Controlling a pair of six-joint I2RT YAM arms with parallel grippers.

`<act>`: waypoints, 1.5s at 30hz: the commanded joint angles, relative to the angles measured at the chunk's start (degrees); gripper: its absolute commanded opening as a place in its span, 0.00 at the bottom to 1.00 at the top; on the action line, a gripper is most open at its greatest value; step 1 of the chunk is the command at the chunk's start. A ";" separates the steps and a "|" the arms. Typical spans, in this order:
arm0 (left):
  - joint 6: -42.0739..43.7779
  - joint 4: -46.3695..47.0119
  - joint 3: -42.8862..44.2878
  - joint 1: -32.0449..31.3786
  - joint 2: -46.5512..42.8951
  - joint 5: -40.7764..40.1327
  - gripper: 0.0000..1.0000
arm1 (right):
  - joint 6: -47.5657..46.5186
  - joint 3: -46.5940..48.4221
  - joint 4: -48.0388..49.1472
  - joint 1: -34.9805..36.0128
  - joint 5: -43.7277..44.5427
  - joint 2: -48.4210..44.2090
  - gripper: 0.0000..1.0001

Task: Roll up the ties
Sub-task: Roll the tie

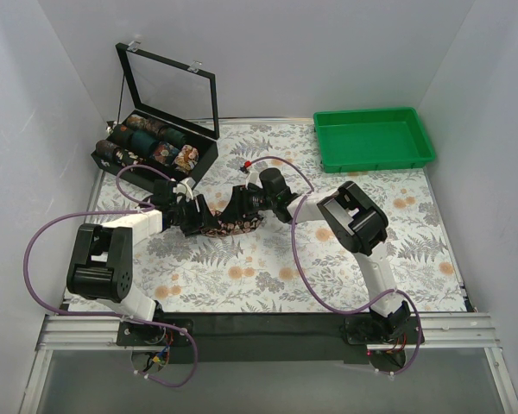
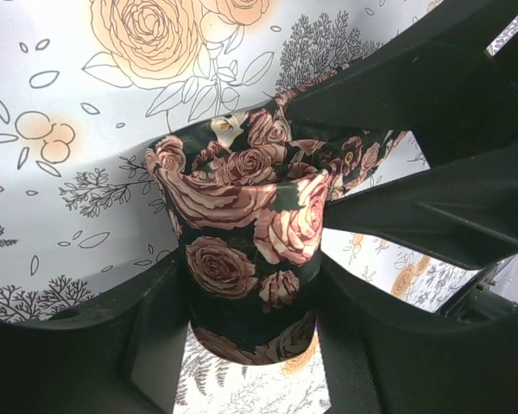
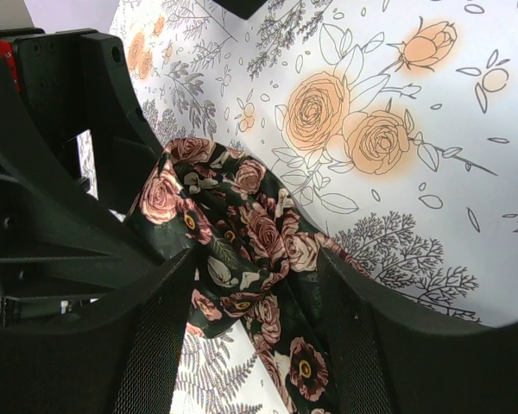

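One dark tie with pink roses [image 1: 227, 227] lies between my two grippers at the table's middle left. In the left wrist view, its rolled part [image 2: 250, 250] stands between my fingers and touches both. My left gripper [image 2: 252, 289] is closing on this roll, just above the cloth. My right gripper [image 3: 257, 276] faces it closely, its jaws partly open. The tie's loose crumpled part [image 3: 242, 233] lies between them, and table cloth shows through the gap. The right gripper's black fingers [image 2: 432, 112] show in the left wrist view. Several rolled ties [image 1: 147, 142] sit in the box.
A black box [image 1: 155, 153] with a raised clear lid stands at the back left, close behind the left gripper. A green tray [image 1: 373, 138] stands at the back right. The table cover [image 1: 259, 267] is white with a floral print. White walls enclose the table.
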 commanded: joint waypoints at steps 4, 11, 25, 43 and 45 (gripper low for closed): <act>-1.63 -2.04 -0.21 -0.62 -0.24 -0.79 0.41 | -2.25 -1.10 -1.57 -0.29 1.26 -2.71 0.57; -2.60 -8.79 1.63 -0.80 -2.69 -6.76 0.34 | -9.10 -7.24 -7.18 -3.81 5.39 -14.57 0.68; -5.50 -16.90 3.84 -1.41 -8.94 -11.60 0.32 | -21.16 -18.50 -20.47 -7.33 13.84 -29.54 0.65; -5.41 -13.82 1.64 -1.41 -9.64 -10.37 0.32 | -20.81 -7.34 -14.76 -1.44 10.84 -13.19 0.49; -5.32 -13.73 1.73 -1.41 -9.73 -10.55 0.32 | -20.63 -7.34 -14.06 -1.35 10.76 -12.05 0.46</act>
